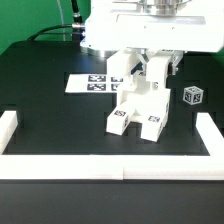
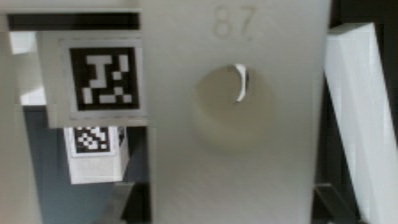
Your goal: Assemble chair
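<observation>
The half-built chair stands on the black bench, just right of the frame's centre in the exterior view. Its tagged base blocks face the lower edge of the frame. The gripper comes down from the upper middle of the frame, directly over the chair's upper right portion. It looks clenched on an upright piece that rises from the assembly, with one finger on either side.

That piece's long axis runs vertically, in line with the gripper's approach, and the rest of the chair lies below it and slightly toward the lower left of the frame. In the wrist view a white plate with a shallow oval dimple fills most of the picture, very close to the camera, with a square tag beside it. Whether the held piece is fully seated in its joint cannot be told.

The next move probably runs along that vertical axis, as a push or a turn. A loose tagged block sits well apart at the right, and the marker board lies behind the chair at centre left.
</observation>
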